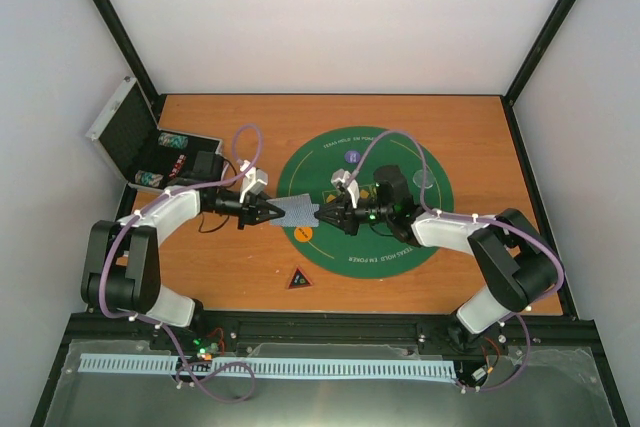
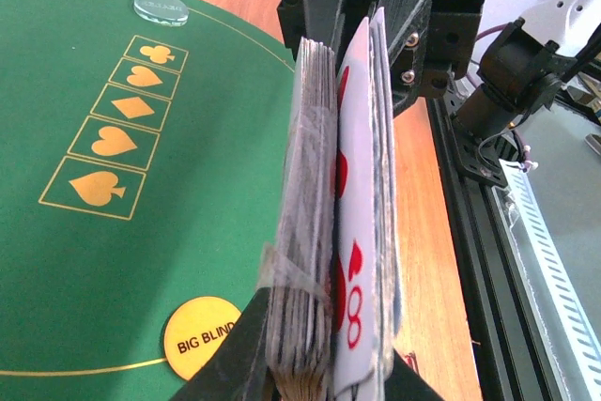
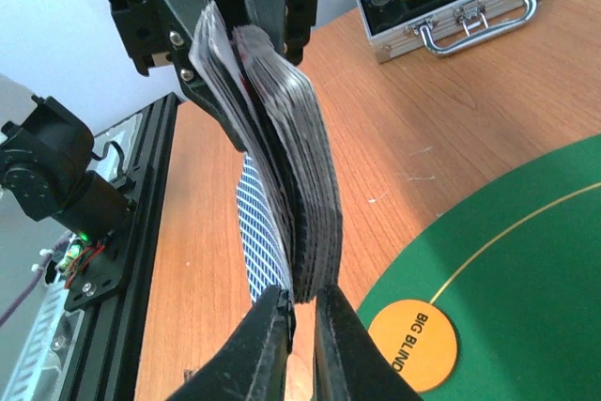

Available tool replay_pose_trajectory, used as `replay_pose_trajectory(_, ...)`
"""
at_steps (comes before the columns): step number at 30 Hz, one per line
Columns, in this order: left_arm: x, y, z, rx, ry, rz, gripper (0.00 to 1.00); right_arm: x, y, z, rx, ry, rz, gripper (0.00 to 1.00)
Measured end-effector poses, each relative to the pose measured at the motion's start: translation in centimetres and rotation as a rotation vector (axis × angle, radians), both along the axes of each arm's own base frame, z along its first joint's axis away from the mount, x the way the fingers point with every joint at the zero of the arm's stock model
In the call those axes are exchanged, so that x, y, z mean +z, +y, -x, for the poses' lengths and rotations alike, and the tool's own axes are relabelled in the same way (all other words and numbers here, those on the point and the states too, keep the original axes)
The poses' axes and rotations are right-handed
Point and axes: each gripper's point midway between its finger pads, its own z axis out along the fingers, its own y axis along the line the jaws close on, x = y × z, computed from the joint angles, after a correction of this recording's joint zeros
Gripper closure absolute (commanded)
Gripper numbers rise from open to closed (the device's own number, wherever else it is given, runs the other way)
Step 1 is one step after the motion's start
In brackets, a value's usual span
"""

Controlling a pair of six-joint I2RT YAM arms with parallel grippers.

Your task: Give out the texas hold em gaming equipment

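While the silver case is sitting open at far left, the left gripper is clamping shut on one end of the card deck, which is hanging over the left rim of the green mat. Opposite it, the right gripper is pinching the other end. Cards are bowing and splaying between the two. They are looking light, thin and slick, and likely to slide apart. Best hold, I am judging: squeezing the flat faces near an end, peeling few at a time.
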Motion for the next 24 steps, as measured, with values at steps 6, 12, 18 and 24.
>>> replay_pose_trajectory(6,-0.6,0.0,-0.3,0.026,0.023,-0.006,0.99,0.6,0.3,0.1,0.01,0.014,-0.027,0.9)
replay_pose_trajectory(12,-1.1,0.1,-0.6,0.05,0.032,-0.017,0.99,0.4,0.8,0.8,0.034,0.025,-0.027,0.85)
replay_pose_trajectory(18,-1.2,0.1,-0.7,0.056,0.03,-0.016,0.99,0.6,1.5,1.2,0.056,0.019,-0.031,0.89)
replay_pose_trajectory(24,-1.4,0.1,-0.7,0.06,0.037,-0.017,0.95,0.0,1.9,0.5,0.028,0.051,-0.015,0.97)
